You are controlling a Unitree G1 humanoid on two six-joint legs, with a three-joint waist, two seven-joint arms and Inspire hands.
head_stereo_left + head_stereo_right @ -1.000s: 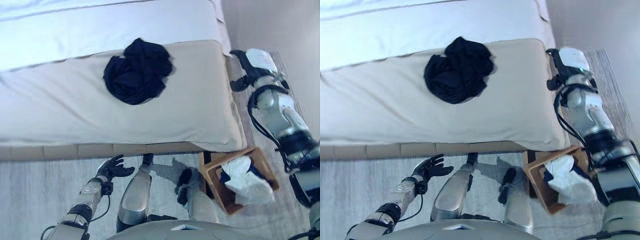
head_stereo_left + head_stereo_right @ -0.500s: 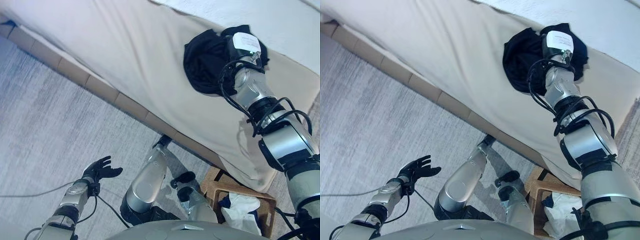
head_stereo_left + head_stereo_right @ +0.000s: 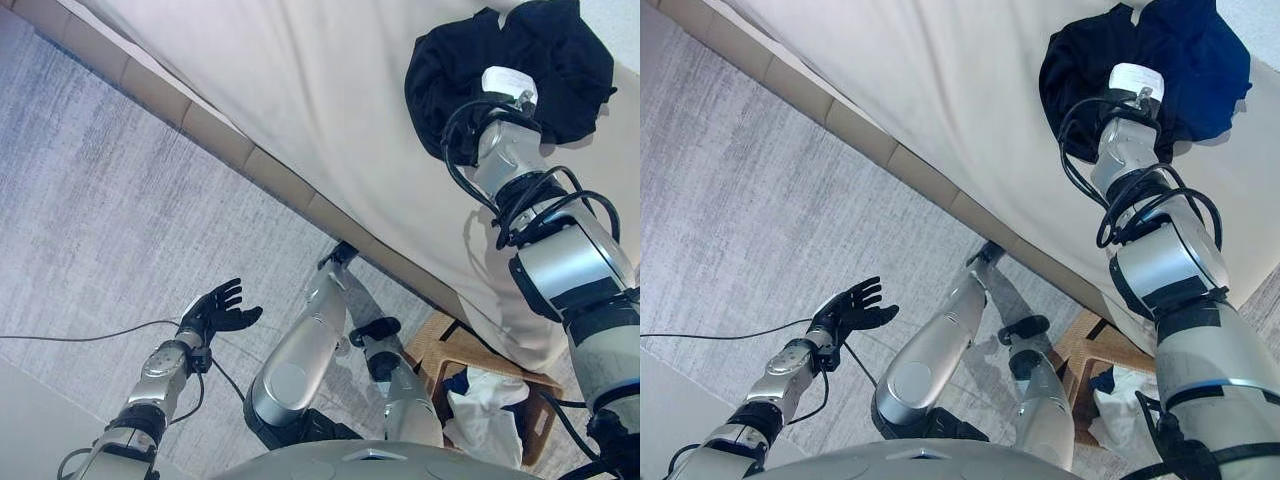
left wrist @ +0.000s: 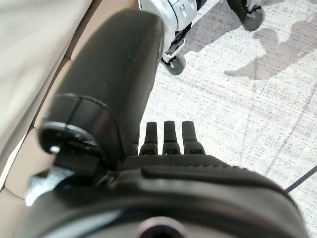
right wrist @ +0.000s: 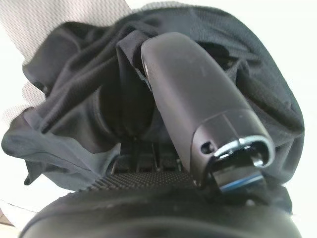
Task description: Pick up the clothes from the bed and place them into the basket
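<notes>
A dark crumpled garment [image 3: 530, 55] lies on the bed's beige cover [image 3: 330, 110], near the bed's edge. My right hand [image 3: 503, 90] rests on top of this garment, the arm stretched out over the bed. In the right wrist view the hand [image 5: 188, 89] lies against the dark cloth [image 5: 74, 94], which folds around it. My left hand [image 3: 215, 310] is open and empty, held over the grey floor away from the bed; it also shows in the left wrist view [image 4: 168, 139]. The wooden basket [image 3: 470, 352] stands on the floor below the bed's corner, with white cloth [image 3: 480, 415] in it.
The bed's beige base panels [image 3: 215, 135] run along the grey carpet [image 3: 90, 220]. The basket stands close to the bed's corner at the lower right. Open floor lies on the left side.
The camera has swung, so the whole picture has shifted. My right hand has gone from beside the bed's corner onto the dark garment. The left hand stays open over the floor.
</notes>
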